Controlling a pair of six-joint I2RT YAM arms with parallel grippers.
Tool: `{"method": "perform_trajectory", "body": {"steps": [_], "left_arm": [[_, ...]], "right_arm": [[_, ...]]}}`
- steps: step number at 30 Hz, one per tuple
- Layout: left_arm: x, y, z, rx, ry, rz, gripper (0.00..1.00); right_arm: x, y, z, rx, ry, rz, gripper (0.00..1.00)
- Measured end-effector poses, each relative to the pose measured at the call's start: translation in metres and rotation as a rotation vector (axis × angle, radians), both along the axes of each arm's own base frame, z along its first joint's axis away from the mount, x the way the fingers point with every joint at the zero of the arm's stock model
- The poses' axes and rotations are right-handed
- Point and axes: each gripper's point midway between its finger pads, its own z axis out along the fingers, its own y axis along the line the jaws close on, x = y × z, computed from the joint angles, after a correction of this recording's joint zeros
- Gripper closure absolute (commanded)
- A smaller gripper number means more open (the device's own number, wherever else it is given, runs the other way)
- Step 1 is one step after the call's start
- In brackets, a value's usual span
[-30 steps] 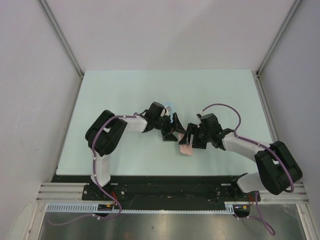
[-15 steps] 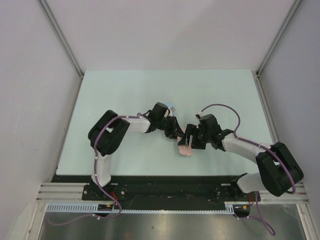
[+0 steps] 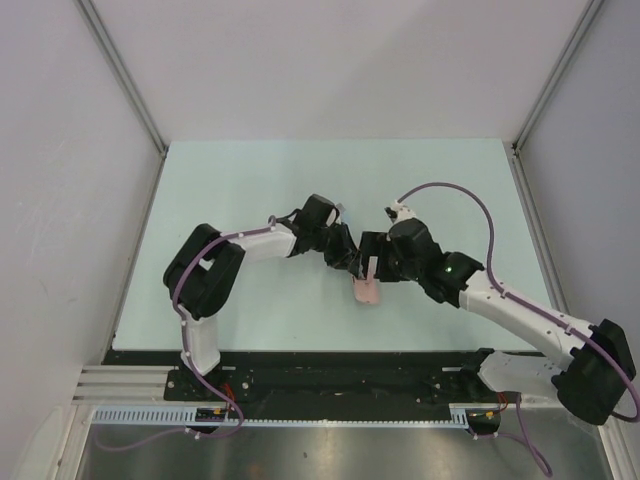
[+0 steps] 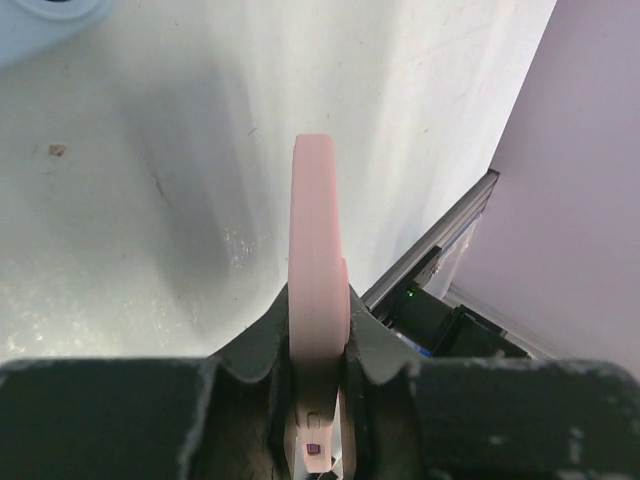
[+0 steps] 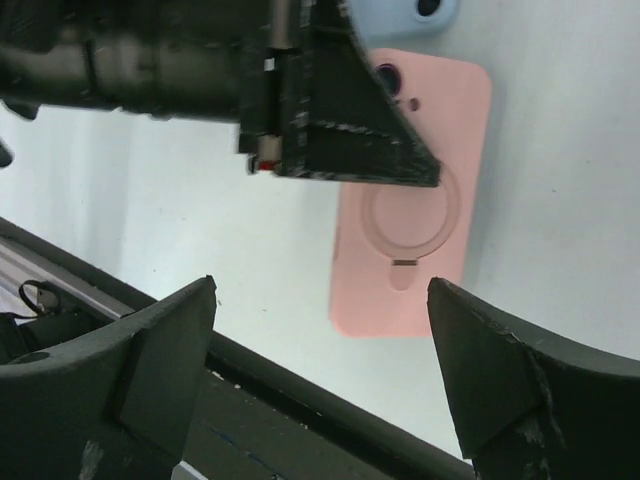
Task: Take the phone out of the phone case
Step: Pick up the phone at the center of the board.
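- Broadly, we are looking at a pale green table (image 3: 250,190) that is filling the middle of the overhead view, with grey walls (image 3: 60,150) standing on three sides of it.
- We are seeing the left arm (image 3: 245,245) reaching in from the left and the right arm (image 3: 510,305) reaching in from the right, and the two are meeting near the table's middle.
- The right pincer (image 5: 325,310) is hanging over the case with its jaws standing wide apart and nothing between them. In its own wrist view its dark fingers (image 5: 160,350) are flanking the case without touching it.
- The left pincer (image 4: 318,335) is clamping the pink phone case (image 4: 318,250) across its thin edge, and we are seeing one dark pad pressing on each face.
- The case is sitting between the two pincers near the table's middle, with its back, bearing a round ring and a small tab, facing the right wrist camera. We are not managing to tell whether its free end is resting on the table or hanging just above it.
- A pale blue object (image 5: 412,12) with a dark round opening is lying near the case's lens end, mostly cut off by the frame edge.
- The phone (image 5: 386,75) is showing only as a dark lens in the case's corner cutout.
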Motion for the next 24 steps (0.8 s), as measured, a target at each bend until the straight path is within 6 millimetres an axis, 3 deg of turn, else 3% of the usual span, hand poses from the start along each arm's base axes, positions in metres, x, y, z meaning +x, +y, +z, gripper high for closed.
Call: {"method": "perform_trajectory", "body": {"steps": [2, 5, 11, 17, 20, 21, 23, 24], "left_arm": [[0.003, 0.003, 0.004, 0.019, -0.003, 0.022, 1.0], [0.004, 0.011, 0.003, 0.074, 0.013, 0.071, 1.0], [0.001, 0.033, -0.01, 0.22, 0.072, 0.155, 1.0], [0.002, 0.045, -0.006, 0.318, 0.108, 0.191, 1.0], [0.003, 0.048, 0.0, 0.34, 0.112, 0.198, 1.0], [0.003, 0.048, 0.0, 0.343, 0.113, 0.199, 1.0], [0.001, 0.052, -0.002, 0.362, 0.121, 0.201, 1.0], [0.0, 0.053, -0.003, 0.368, 0.125, 0.208, 1.0]], "right_arm": [[-0.003, 0.01, 0.013, -0.036, -0.063, 0.009, 0.1], [-0.011, 0.023, 0.014, -0.128, -0.134, 0.015, 0.09], [-0.016, 0.032, -0.026, -0.406, -0.213, 0.003, 0.1], [-0.014, 0.03, -0.062, -0.628, -0.265, 0.023, 0.28], [-0.01, 0.037, -0.066, -0.669, -0.286, 0.034, 0.4], [-0.009, 0.039, -0.066, -0.678, -0.292, 0.035, 0.53], [-0.005, 0.043, -0.066, -0.693, -0.305, 0.033, 0.7], [-0.004, 0.046, -0.067, -0.691, -0.304, 0.035, 0.85]]}}
